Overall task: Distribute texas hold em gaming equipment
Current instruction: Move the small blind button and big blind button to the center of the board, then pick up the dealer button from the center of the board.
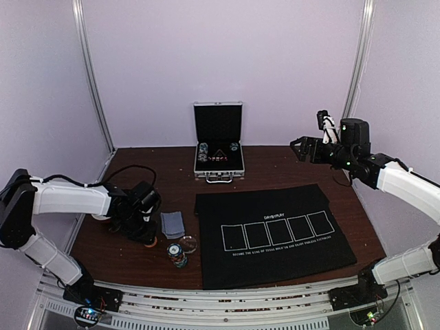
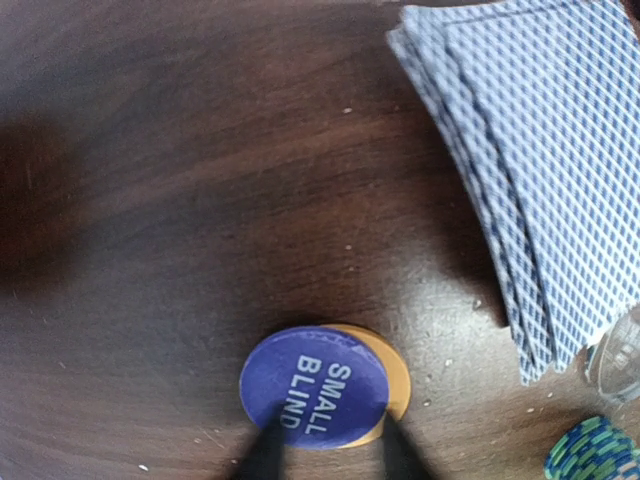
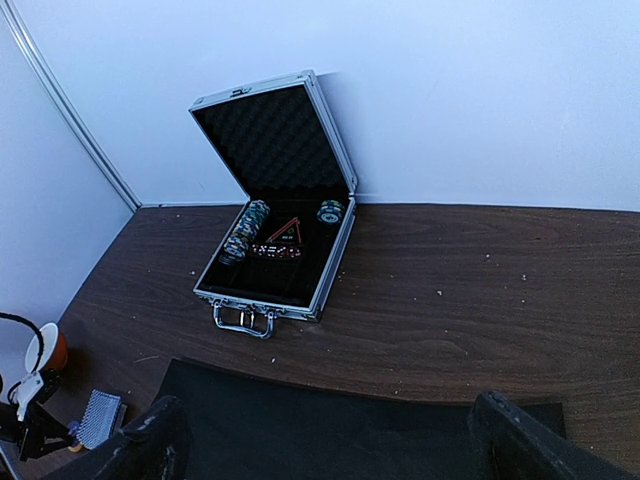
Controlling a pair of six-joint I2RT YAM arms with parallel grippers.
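Observation:
A purple "SMALL BLIND" button disc (image 2: 315, 390) lies on an orange button disc (image 2: 398, 375) on the brown table. My left gripper (image 2: 330, 445) (image 1: 148, 237) points down over them, one dark finger on each side of the purple disc but above it, not touching it. A fanned pile of grey-blue-backed cards (image 2: 540, 170) (image 1: 172, 223) lies just to the right. A stack of green-and-blue poker chips (image 2: 595, 455) (image 1: 178, 256) and a silver-grey disc (image 1: 188, 243) sit nearer the mat. My right gripper (image 1: 302, 148) (image 3: 335, 450) hangs open and empty, high over the back right.
The open silver case (image 1: 218, 148) (image 3: 275, 230) stands at the back centre with more chips inside. A black mat (image 1: 275, 234) with printed card outlines covers the right half of the table. A red-and-white round thing (image 3: 45, 350) stands at the far left, behind my left arm.

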